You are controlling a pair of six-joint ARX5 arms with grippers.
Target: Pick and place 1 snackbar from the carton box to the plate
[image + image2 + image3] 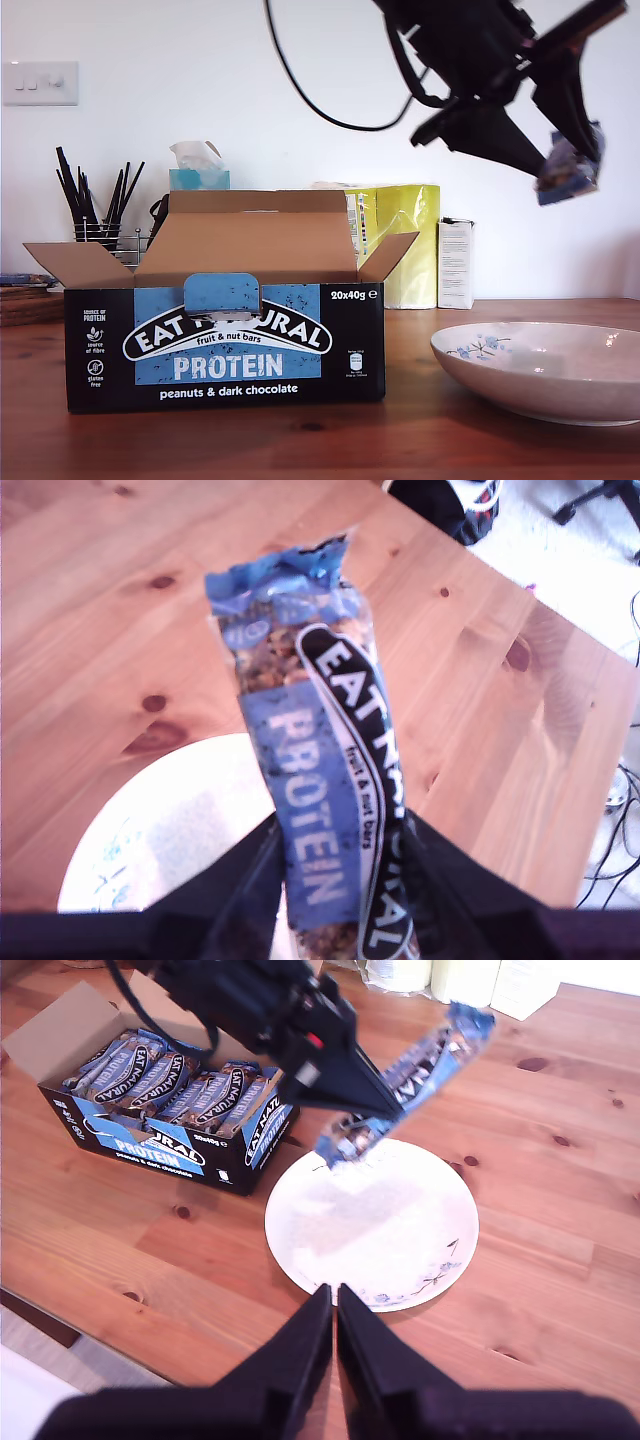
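Snackbar (pixel 320 810) is hanging above the plate (pixel 600 395), pinched in my first gripper (pixel 365 1100); my second gripper (pixel 334 1305) is hovering clenched, holding nothing.

This looks like a room in a home: a knotty pine table (pixel 320 440), a white light switch (pixel 40 83) on the plain wall, a tissue box (pixel 198 170), a wire holder of dark utensils (pixel 95 205) (possibly chopsticks), and a flowered plate (pixel 545 370).
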